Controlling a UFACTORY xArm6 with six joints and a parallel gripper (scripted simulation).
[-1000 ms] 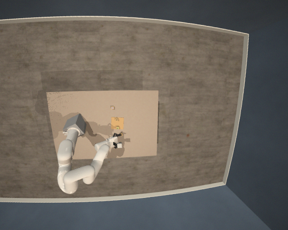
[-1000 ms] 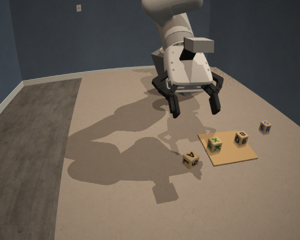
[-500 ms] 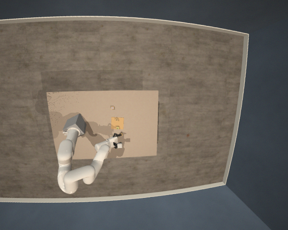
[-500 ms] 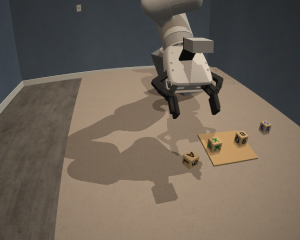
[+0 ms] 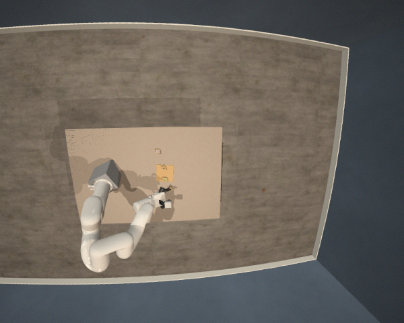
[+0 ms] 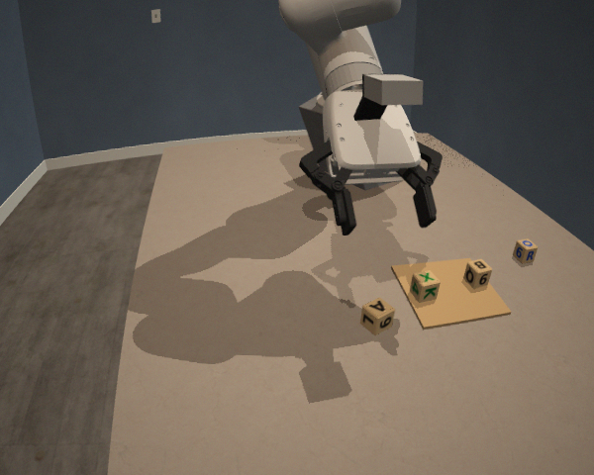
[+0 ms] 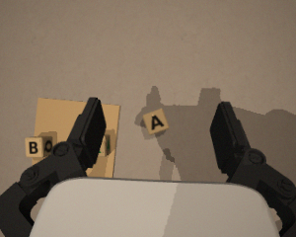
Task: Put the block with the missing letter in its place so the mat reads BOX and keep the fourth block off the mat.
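An orange mat (image 6: 460, 307) (image 5: 159, 173) (image 7: 56, 115) lies on the tan table. On it stand a block with a green X on top (image 6: 425, 286) and a block with a black B on top (image 6: 477, 274) (image 7: 34, 146), with a gap between them. A block with a blue O on top (image 6: 525, 251) (image 5: 157, 151) stands off the mat, beyond the B block. A block with A on top (image 6: 377, 316) (image 7: 155, 121) stands off the mat, beside the X block. My gripper (image 6: 384, 215) (image 5: 163, 195) (image 7: 158, 113) is open and empty, high above the A block. In the wrist view the left finger hides most of the X block.
The robot's grey base box (image 5: 105, 173) (image 6: 313, 120) stands on the tan table top behind the gripper. Dark wood floor (image 6: 47, 286) surrounds the table top. The arm's shadow falls on the table left of the A block.
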